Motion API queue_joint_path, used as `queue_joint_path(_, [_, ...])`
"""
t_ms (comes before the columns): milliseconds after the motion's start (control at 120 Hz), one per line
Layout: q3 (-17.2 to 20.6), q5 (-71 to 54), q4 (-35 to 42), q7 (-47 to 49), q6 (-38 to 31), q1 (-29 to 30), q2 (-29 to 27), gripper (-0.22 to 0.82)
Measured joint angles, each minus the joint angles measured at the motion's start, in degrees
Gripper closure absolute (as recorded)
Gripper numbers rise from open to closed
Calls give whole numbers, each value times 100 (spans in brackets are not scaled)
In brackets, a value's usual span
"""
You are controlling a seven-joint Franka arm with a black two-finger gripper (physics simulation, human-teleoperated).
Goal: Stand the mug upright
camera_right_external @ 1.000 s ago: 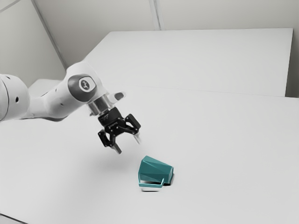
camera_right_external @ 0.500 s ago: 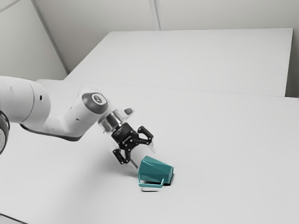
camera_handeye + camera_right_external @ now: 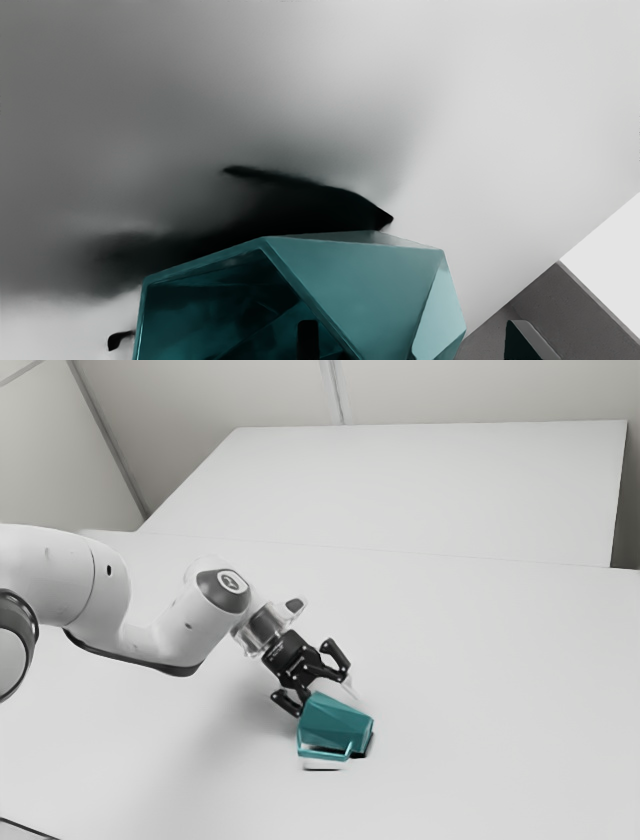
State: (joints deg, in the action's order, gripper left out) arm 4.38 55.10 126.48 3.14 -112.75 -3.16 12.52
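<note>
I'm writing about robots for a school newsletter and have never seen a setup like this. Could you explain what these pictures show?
This is a computer simulation of a pale jointed robot arm ending in a black two-fingered gripper. The exterior view looks from beside the arm, which enters from that view's left. The wrist view comes from a camera on the arm's hand, looking past its fingertips. On the white table a teal mug lies on its side, its mouth facing the gripper. The fingers stand apart, one at the mug's opening and the other beyond its outer wall, so nothing is gripped.
</note>
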Motion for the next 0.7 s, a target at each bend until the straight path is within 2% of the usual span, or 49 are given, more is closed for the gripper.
queue_joint_path(100, [1,-17,-49,-7,-39,0,-21,51])
queue_joint_path(233, [20,-49,-202,-14,-71,-70,-51,66])
queue_joint_path(500, [209,-76,-339,3,-216,-97,-87,76])
queue_joint_path(700, [247,-1042,-345,157,-370,-205,-721,77])
